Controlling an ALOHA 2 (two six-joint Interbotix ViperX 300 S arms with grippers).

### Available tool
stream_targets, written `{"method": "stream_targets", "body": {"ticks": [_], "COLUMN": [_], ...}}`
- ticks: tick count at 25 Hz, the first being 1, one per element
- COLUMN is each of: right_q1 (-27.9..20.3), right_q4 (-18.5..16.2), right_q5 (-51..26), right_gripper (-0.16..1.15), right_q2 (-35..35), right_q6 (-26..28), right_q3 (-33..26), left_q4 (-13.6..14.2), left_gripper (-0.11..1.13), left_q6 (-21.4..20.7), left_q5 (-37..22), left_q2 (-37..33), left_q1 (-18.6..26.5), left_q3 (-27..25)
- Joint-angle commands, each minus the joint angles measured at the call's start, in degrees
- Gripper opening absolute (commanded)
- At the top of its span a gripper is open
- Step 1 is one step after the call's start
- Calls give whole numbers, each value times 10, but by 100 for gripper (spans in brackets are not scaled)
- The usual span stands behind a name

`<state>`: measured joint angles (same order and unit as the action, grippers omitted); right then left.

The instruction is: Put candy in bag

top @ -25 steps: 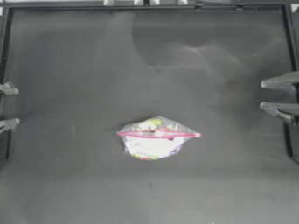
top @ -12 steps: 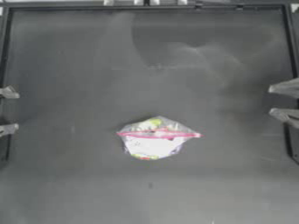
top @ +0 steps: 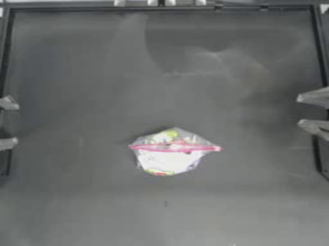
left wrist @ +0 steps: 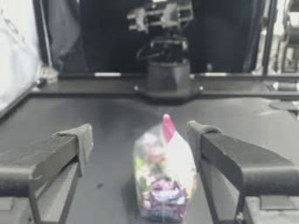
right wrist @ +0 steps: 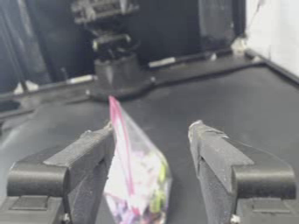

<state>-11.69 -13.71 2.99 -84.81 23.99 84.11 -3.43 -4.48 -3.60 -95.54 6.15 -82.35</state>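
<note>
A small clear plastic zip bag [top: 172, 153] with a pink-red strip lies mid-surface [top: 96, 72], colourful sweets showing through. The left end effector [top: 6, 123] and right end effector [top: 315, 113] sit at opposite edges, jaws spread, empty.

Top looks down; wrists face bag [top: 172, 151].

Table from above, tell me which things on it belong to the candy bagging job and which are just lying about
Part of the job:
- bag, mid-table, sweets showing through
- left claw, open at the left edge
- right claw, open at the right edge
- no loose candy visible

Lying about:
- nothing else visible on the table
</note>
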Motion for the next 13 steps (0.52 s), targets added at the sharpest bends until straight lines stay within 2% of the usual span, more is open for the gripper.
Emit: {"method": "stream_targets", "body": {"ticks": [1,13], "right_q1": [1,0], "right_q4": [-1,2], "right_q5": [2,-4], "right_gripper": [87,87], "right_q2": [-24,-83], "right_q6": [1,1], "right_q3": [0,14], "left_q4": [1,2], "left_gripper": [97,97], "left_q6": [-1,-2], "left_q5": [12,44], "left_q2": [7,-4], "left_q1": [-2,-11], "left_q3": [4,-6]}}
